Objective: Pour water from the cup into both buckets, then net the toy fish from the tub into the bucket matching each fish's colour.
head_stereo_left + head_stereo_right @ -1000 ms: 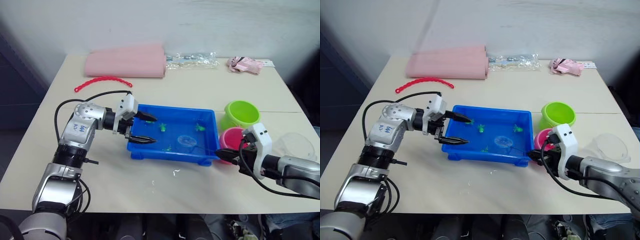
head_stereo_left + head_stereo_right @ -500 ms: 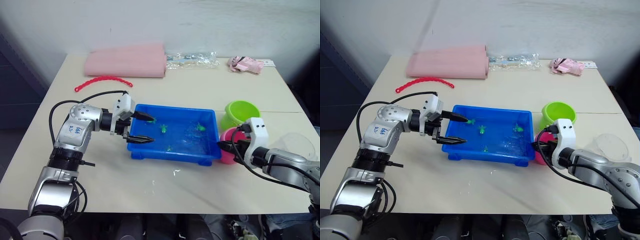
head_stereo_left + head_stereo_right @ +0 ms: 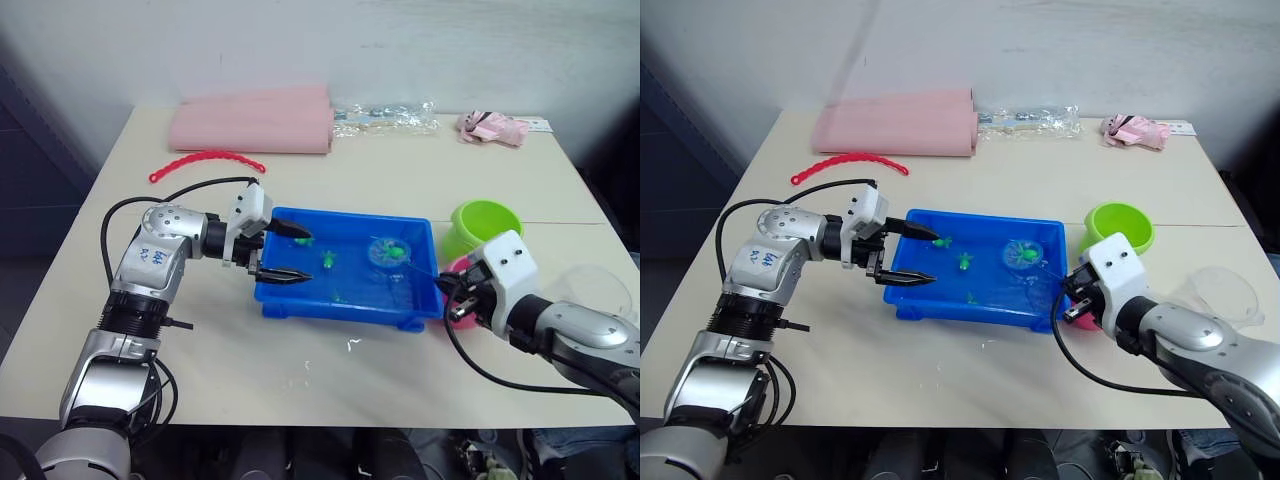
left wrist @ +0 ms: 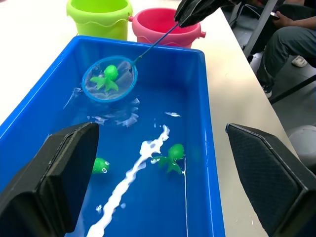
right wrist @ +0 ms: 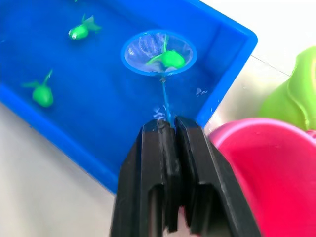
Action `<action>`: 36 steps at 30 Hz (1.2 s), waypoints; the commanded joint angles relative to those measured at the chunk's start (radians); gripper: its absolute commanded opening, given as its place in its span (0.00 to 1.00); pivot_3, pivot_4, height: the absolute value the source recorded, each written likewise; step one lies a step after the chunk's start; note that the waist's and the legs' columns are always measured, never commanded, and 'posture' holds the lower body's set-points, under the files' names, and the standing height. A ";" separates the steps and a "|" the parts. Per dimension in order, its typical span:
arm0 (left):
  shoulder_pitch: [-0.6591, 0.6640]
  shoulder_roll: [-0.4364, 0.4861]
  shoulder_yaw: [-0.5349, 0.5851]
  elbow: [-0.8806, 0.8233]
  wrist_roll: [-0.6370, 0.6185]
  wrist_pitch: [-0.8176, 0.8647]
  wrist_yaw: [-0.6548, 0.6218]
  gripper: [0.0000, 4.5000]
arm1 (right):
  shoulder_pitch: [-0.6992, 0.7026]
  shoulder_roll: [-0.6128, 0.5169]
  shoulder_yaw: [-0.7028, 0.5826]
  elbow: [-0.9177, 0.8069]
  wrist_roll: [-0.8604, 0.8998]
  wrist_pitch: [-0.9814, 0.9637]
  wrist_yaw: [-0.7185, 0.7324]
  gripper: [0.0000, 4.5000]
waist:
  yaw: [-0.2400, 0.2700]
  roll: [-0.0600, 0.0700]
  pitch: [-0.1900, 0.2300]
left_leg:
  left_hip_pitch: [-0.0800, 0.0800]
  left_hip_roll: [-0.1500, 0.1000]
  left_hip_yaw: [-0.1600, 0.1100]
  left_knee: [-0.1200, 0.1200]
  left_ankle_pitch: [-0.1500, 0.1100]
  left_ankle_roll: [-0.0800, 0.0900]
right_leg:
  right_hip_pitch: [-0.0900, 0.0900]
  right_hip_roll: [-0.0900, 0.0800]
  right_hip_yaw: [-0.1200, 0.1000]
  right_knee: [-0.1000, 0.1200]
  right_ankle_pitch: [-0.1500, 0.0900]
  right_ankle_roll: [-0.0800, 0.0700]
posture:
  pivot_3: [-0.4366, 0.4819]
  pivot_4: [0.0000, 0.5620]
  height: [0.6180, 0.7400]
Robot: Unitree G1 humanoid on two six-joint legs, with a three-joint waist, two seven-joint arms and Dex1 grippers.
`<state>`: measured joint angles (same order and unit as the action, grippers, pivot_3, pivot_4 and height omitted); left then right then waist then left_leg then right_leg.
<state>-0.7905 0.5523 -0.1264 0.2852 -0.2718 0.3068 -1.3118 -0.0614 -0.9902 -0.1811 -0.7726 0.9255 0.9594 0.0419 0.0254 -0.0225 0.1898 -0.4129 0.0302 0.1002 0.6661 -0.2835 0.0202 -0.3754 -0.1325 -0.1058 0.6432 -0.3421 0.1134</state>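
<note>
Head views: my right gripper point(image 3: 1072, 308) is clamped on the thin wire handle of the blue-rimmed round mesh net point(image 3: 388, 251), hoop above the shallow bright blue plastic tub point(image 3: 290, 305) on the surface point(image 3: 420, 180).
Left wrist view: my left gripper point(image 4: 163, 173) is spread wide and empty over the tub; a tiny green plastic toy fish point(image 4: 107, 78) lies in the net.
Right wrist view: the round pink plastic bucket point(image 5: 266, 163) sits just beside the tub, with the lime green plastic bucket point(image 5: 291, 94) next to it.
</note>
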 commanded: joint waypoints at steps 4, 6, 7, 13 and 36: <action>-0.076 -0.085 0.048 0.023 -0.053 0.060 0.081 0.99 | 0.080 -0.009 -0.227 -0.078 -0.070 -0.024 0.078 0.00 | 0.001 0.000 0.000 | 0.000 0.000 0.000 0.000 0.000 0.000 | 0.000 0.000 0.000 0.000 0.000 0.001 | 0.48 0.27 0.98; -0.077 -0.111 0.051 0.000 -0.057 0.089 0.116 0.99 | 0.087 -0.015 -0.282 -0.069 -0.079 -0.017 0.105 0.00 | 0.000 0.000 0.000 | 0.000 0.000 0.000 0.000 0.000 0.000 | 0.000 0.000 0.000 0.000 0.001 0.001 | 0.48 0.27 0.98; -0.073 -0.120 0.048 -0.019 -0.060 0.101 0.125 0.99 | 0.089 -0.019 -0.313 -0.055 -0.091 -0.013 0.114 0.00 | 0.000 0.000 0.000 | 0.000 0.000 0.000 0.000 0.000 0.000 | 0.001 0.000 0.000 0.000 0.001 0.001 | 0.48 0.27 0.98; -0.048 -0.140 0.041 -0.106 -0.082 0.162 0.152 0.99 | 0.086 -0.065 -0.397 0.065 -0.217 -0.040 0.199 0.00 | -0.002 0.000 0.000 | 0.000 0.000 0.000 0.000 0.001 0.000 | 0.001 0.001 0.000 0.000 0.001 0.001 | 0.48 0.27 0.98; -0.037 -0.093 0.057 -0.159 -0.100 0.201 0.189 0.99 | 0.186 -0.411 -0.111 0.657 -1.471 -1.156 0.208 0.00 | -0.005 0.000 0.000 | 0.004 0.001 0.004 -0.001 0.002 -0.002 | 0.000 0.001 0.004 -0.001 0.000 0.001 | 0.48 0.27 0.98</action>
<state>-0.8259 0.4488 -0.0882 0.1643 -0.3530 0.5055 -1.1266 0.1454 -1.3995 -0.2736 -0.1297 -0.5141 -0.1713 0.2744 0.0205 -0.0222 0.1899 -0.4092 0.0309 0.1039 0.6652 -0.2816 0.0179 -0.3751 -0.1317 -0.1019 0.6419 -0.3418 0.1143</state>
